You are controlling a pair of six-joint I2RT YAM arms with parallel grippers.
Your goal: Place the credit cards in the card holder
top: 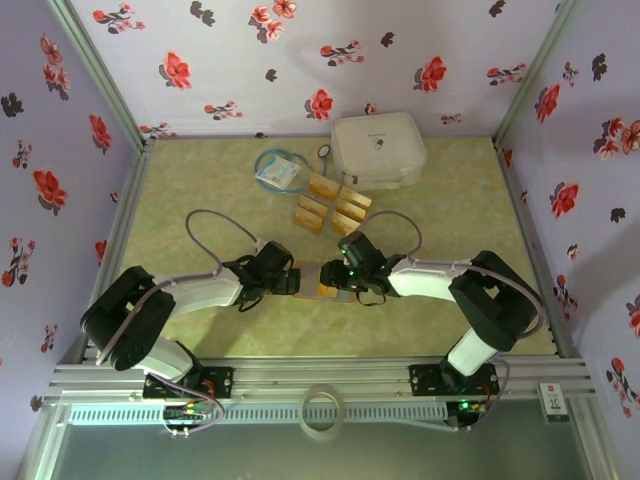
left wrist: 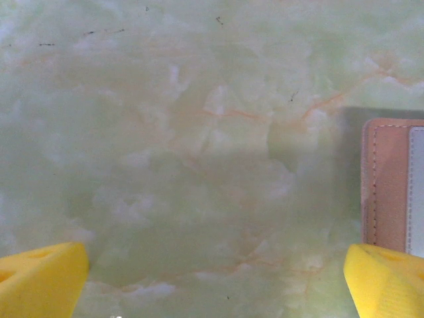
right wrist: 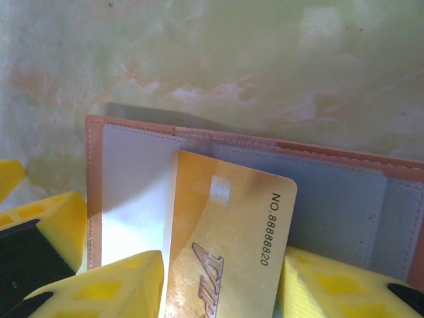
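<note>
My right hand (right wrist: pixel 222 288) pinches a card (right wrist: pixel 232 225), long axis pointing ahead over the open holder (right wrist: pixel 338 199); left hand (left wrist: pixel 215 281) spread beside it.

Card holder (top: pixel 310 277) ctr table (top: pixel 200 190); card (right wrist: pixel 225 245) over it; spare cards (top: pixel 330 205) behind; case (top: pixel 378 150) further back.

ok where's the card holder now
The card holder lies open at mid-table in the top view, between the left gripper and the right gripper, nearer the arms than the loose credit cards.
</note>
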